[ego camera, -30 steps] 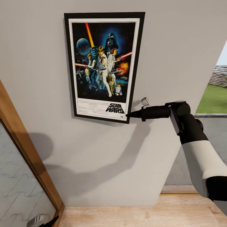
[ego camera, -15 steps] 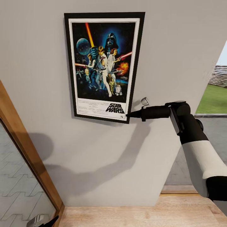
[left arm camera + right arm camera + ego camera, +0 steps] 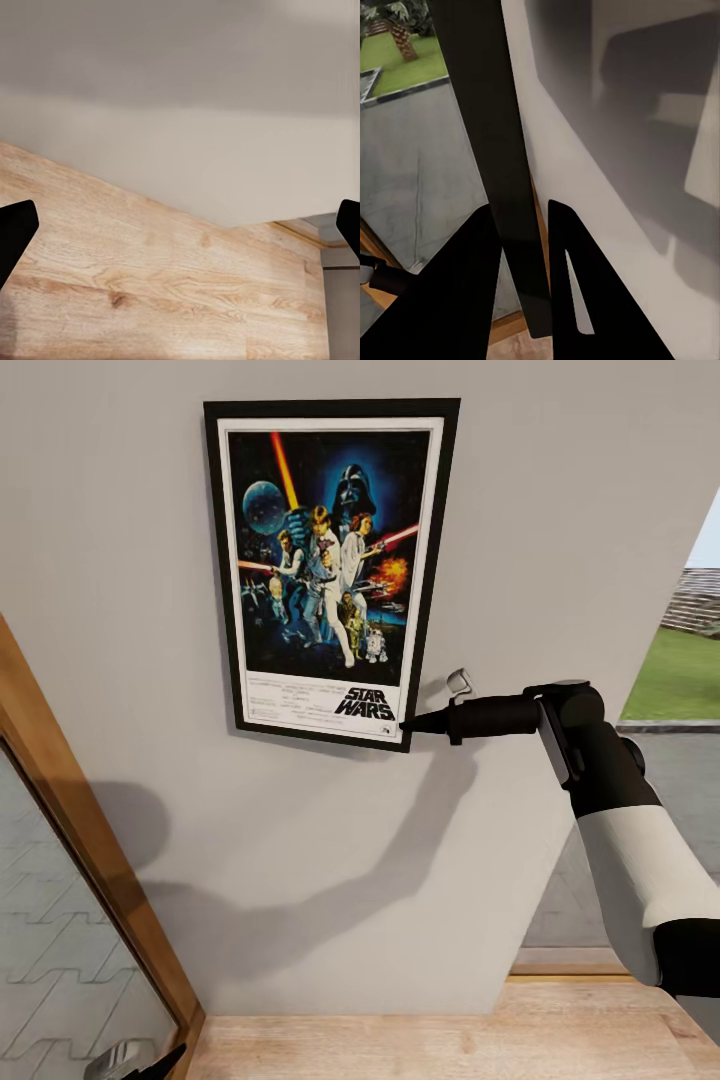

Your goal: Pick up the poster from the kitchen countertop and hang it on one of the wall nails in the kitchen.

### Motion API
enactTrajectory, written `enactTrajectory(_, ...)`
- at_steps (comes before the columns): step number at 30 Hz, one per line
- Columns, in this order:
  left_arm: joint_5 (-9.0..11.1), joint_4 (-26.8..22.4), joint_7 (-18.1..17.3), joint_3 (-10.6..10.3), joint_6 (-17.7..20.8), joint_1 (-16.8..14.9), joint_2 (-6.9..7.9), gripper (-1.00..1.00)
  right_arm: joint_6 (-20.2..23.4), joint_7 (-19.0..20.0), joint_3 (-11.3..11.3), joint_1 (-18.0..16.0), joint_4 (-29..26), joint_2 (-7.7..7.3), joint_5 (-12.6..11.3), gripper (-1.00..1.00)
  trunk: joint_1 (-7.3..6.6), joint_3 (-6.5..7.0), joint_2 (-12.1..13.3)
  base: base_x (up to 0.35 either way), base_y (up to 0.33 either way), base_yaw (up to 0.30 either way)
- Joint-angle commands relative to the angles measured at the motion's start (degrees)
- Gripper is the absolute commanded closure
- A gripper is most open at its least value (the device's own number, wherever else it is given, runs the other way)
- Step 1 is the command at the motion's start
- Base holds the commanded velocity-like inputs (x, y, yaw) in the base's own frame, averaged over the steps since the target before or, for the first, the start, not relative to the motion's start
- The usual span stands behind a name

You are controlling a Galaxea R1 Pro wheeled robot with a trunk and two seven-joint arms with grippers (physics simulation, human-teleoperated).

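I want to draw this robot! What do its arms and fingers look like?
The right arm has a fat white forearm, then black rounded wrist parts with a thin grey stripe. The right gripper is black and narrows to pointy fingers, flat and dark. The left gripper's fingers are black too.

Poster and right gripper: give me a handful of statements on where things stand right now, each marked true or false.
1. The poster is up against the grey wall, upright. True.
2. The right gripper grips the poster at its top edge. False: it is at the lower right corner.
3. In the right wrist view, the two dark fingers sit on either side of the poster's black frame edge. True.
4. The left gripper is closed on the poster. False: its fingertips stand wide apart over a wooden floor, holding nothing.
5. Grass shows through an opening on the right of the head view. True.
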Motion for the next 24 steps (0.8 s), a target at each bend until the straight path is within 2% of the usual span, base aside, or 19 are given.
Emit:
enactTrajectory(1,0.3,0.1,-0.1,-0.5,-0.5,-0.1,0.03,-1.0,0.7,0.3,0.0,-0.1,0.0,-0.03,0.0,1.0,0.03,-0.13,-0.1,0.0,0.0,0.0)
enactTrajectory(24,0.3,0.1,-0.1,-0.5,-0.5,-0.1,0.03,-1.0,0.7,0.3,0.0,-0.1,-0.5,-0.03,0.1,1.0,0.03,-0.13,-0.1,-0.007,0.0,0.0)
